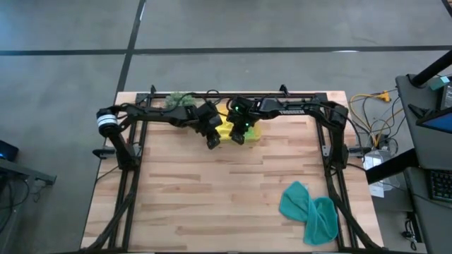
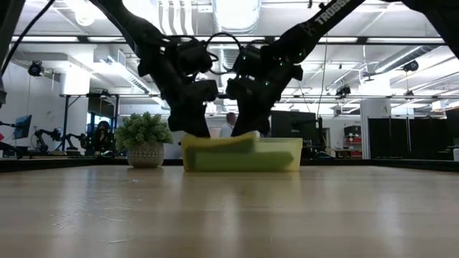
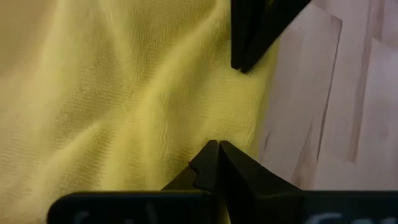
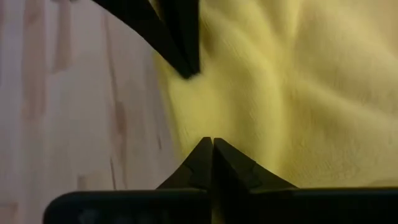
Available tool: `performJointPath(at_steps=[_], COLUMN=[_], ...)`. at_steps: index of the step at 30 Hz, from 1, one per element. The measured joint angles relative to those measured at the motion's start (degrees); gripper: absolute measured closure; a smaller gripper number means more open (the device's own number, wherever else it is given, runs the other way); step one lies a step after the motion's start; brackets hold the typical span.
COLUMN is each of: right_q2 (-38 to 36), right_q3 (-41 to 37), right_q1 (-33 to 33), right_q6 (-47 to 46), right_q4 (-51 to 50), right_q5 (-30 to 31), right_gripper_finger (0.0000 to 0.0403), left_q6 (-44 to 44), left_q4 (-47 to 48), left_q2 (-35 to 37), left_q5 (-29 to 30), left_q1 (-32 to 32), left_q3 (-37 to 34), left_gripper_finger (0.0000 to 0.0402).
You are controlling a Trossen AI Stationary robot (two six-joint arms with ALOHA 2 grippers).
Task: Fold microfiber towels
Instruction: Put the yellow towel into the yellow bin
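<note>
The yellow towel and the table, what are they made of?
The yellow towel looks like soft, matte woven cloth, probably microfiber: a fine grainy weave shows and it lies in loose wrinkles. The table looks like light wood with a smooth finish: narrow planks with grain lines and joints, and a faint sheen in the low view.

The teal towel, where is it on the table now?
In the high view, the teal towel lies crumpled at the table's near right corner, beside the right arm's frame, far from both grippers and the yellow towel.
</note>
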State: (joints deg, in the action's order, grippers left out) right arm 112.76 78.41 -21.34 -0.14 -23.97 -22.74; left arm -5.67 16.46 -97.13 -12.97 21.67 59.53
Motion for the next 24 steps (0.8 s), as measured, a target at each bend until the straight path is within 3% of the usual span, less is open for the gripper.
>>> performJointPath(at_steps=[12,24], right_q2=[2.1,-4.3], right_q3=[0.1,0.0], right_q1=[-0.1,-1.1], right_q6=[3.2,1.6], right_q4=[-9.1,-5.3], right_q5=[0.3,3.4], right_gripper_finger=[0.0394,0.0394], left_q6=[0.0,0.0], left_q4=[3.0,0.7], left_q2=[-1.9,7.7], left_q5=[-1.5,0.5], left_q1=[-0.1,1.1], left_q3=[-0.5,0.1], left_gripper_finger=[0.04,0.0401])
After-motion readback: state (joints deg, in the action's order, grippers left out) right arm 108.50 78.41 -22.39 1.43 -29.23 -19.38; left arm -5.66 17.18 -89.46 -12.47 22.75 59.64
